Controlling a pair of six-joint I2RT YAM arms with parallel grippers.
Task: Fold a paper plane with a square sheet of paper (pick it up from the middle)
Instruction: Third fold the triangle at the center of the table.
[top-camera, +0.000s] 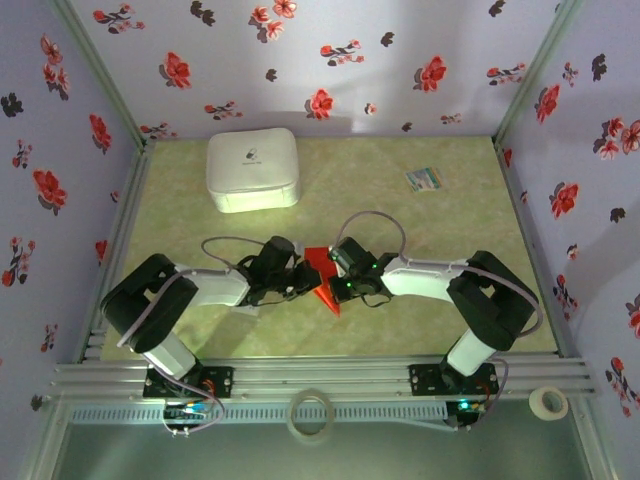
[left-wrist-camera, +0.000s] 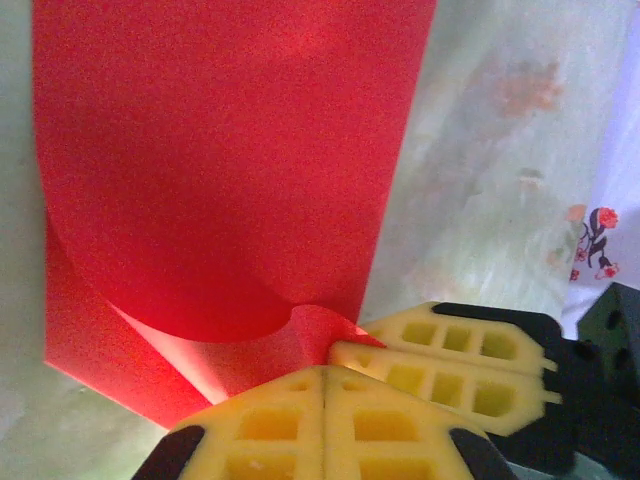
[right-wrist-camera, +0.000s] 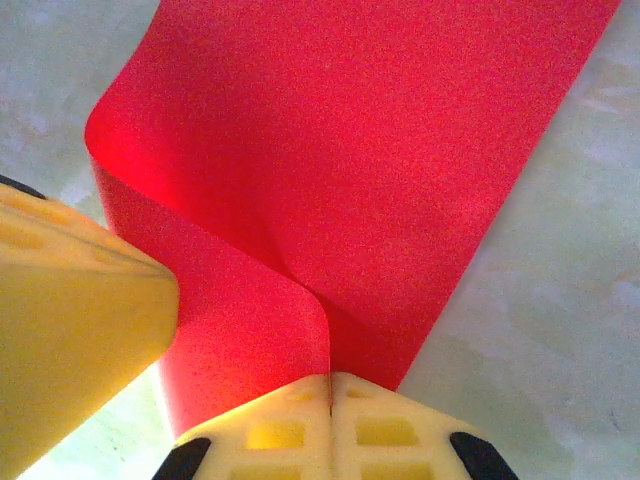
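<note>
Left arm (top-camera: 215, 288) and right arm (top-camera: 425, 278) are angled inward; left end effector (left-wrist-camera: 325, 385) and right end effector (right-wrist-camera: 330, 390) are pinched shut on the square sheet of paper (right-wrist-camera: 380, 150), curled, its length stretched ahead of them.

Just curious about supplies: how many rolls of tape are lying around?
2: a larger tape roll in front between the arm bases, a smaller tape roll at the near right corner.

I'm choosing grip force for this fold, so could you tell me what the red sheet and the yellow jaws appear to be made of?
The square sheet of paper: thin matte paper; it curls and creases softly without gloss. The jaws of the right gripper: probably moulded yellow plastic or firm rubber, matte, with square pockets.
</note>
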